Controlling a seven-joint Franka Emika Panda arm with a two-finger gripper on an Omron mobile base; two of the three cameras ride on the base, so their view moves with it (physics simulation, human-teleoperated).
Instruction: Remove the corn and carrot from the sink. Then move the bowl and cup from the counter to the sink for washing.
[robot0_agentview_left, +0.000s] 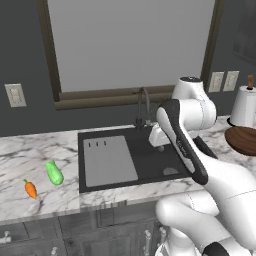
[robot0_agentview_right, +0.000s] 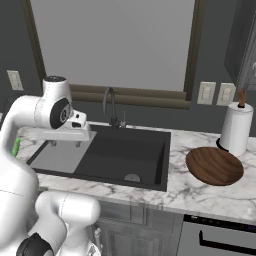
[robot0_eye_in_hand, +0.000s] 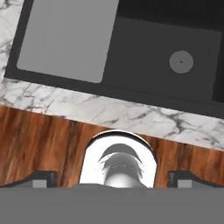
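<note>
- the corn and the carrot lie on the counter left of the sink, the carrot just in front of the corn, both well clear of the basin. so step 1 looks done.
- the sink basin shows nothing in it but its round drain and the grey drainboard panel.
- the step in hand, as i judge it, is the start of step 2: going for the bowl, which sits on the counter right of the sink, near the paper towel roll.
- the gripper hangs above the sink's front edge with its 2 tips spread as wide as they go and nothing between them.
- next move calls for a swing to the right, then a descent onto the bowl's rim with 1 finger inside and 1 outside, since the bowl looks too wide to span.
- hard to make out: the cup; i cannot place it in any view, and it may sit behind the arm or past a frame edge.
- in the left base view the bowl is cut off at the right edge, and the arm covers part of the sink's right side.
- in the hand view the 2 fingertips show, low at the bottom.
</note>
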